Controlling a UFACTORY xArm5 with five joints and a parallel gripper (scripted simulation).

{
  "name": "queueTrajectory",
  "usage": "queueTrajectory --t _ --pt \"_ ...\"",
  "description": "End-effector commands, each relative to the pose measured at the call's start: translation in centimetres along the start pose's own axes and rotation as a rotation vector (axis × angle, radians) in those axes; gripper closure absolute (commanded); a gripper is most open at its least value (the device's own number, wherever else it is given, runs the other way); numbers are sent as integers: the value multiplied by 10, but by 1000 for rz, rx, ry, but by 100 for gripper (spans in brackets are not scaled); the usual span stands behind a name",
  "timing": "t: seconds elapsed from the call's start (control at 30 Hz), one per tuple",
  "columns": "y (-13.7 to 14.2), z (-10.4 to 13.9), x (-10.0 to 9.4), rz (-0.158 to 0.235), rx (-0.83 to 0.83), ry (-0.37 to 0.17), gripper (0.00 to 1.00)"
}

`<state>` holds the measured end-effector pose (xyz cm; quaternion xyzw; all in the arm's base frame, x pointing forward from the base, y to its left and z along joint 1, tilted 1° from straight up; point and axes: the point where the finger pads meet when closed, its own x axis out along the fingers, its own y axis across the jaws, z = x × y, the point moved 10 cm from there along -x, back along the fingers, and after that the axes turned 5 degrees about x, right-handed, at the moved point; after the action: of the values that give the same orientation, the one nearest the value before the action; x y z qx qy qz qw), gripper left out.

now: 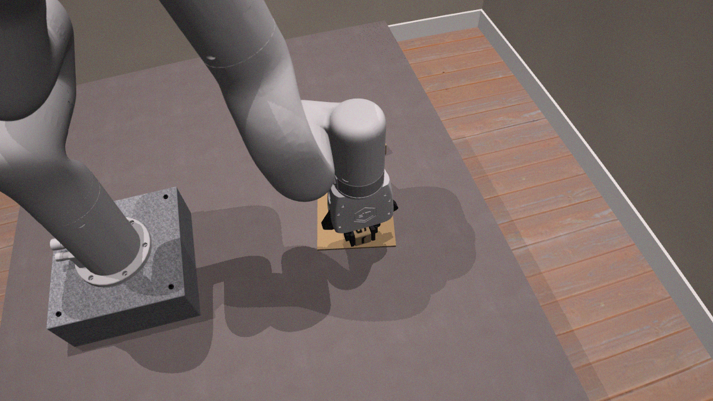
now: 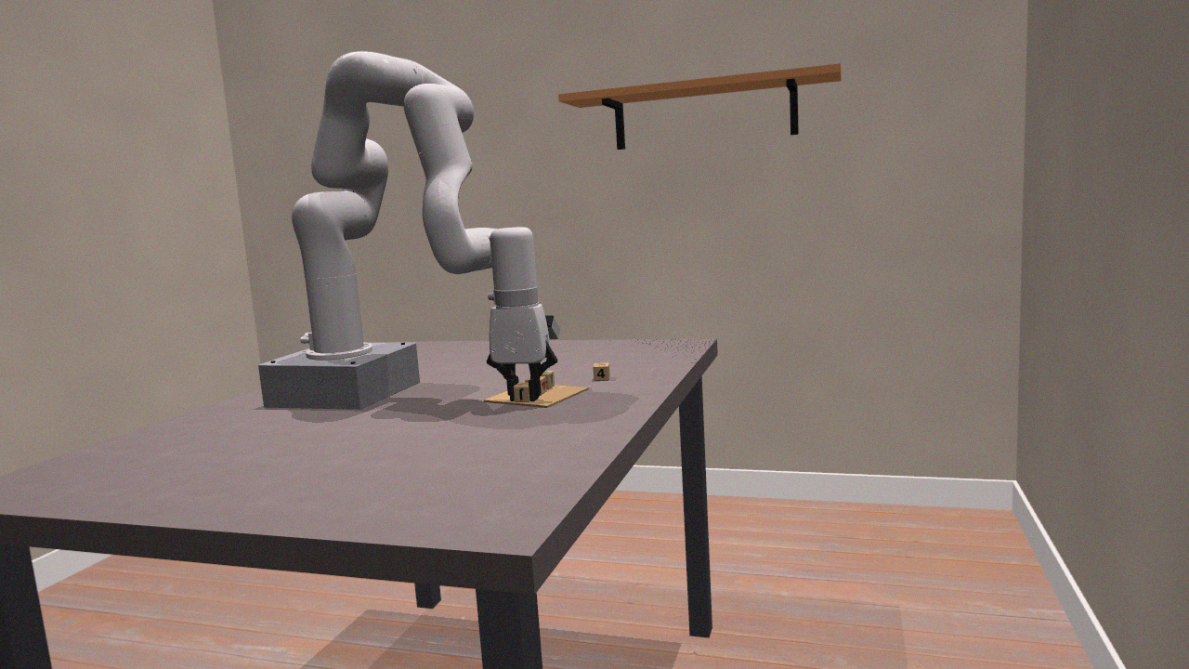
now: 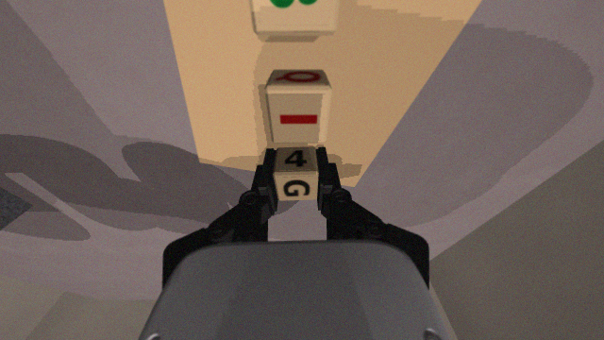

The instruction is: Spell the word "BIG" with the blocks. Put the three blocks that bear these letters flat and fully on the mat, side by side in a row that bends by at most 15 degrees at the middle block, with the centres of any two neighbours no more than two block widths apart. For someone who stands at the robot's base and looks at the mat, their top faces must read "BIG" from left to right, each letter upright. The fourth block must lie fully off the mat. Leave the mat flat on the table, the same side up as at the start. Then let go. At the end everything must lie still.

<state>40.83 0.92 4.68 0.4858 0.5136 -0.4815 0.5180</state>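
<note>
Hand (image 1: pixel 362 238) (image 2: pixel 523 392) (image 3: pixel 296 161) gripping the G block (image 1: pixel 362 236) (image 2: pixel 522 391) (image 3: pixel 295 185), wrist frame centre. Risk: if you release with sideways drag, it may skew or bump the red-marked block (image 3: pixel 298 106).

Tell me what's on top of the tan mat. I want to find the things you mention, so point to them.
Three pale wooden blocks in a row: one marked G (image 3: pixel 296 186), one with a red bar (image 3: pixel 298 119), one with green marks (image 3: pixel 295 16). The mat (image 1: pixel 323 239) (image 2: pixel 558 398) (image 3: pixel 226 94) beneath each is covered.
</note>
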Motion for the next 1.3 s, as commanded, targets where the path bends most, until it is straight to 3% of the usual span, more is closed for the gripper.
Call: queueTrajectory --t 0.0,0.23,0.3,0.47,0.6,1.27 --pt "1 0 -4 4 0 0 73" --pt "1 0 -41 4 0 0 73" --pt "1 0 -41 4 0 0 73" --pt "1 -1 -78 4 0 0 73" --pt "1 -1 -96 4 0 0 73" --pt "3 -3 -101 4 4 0 73"
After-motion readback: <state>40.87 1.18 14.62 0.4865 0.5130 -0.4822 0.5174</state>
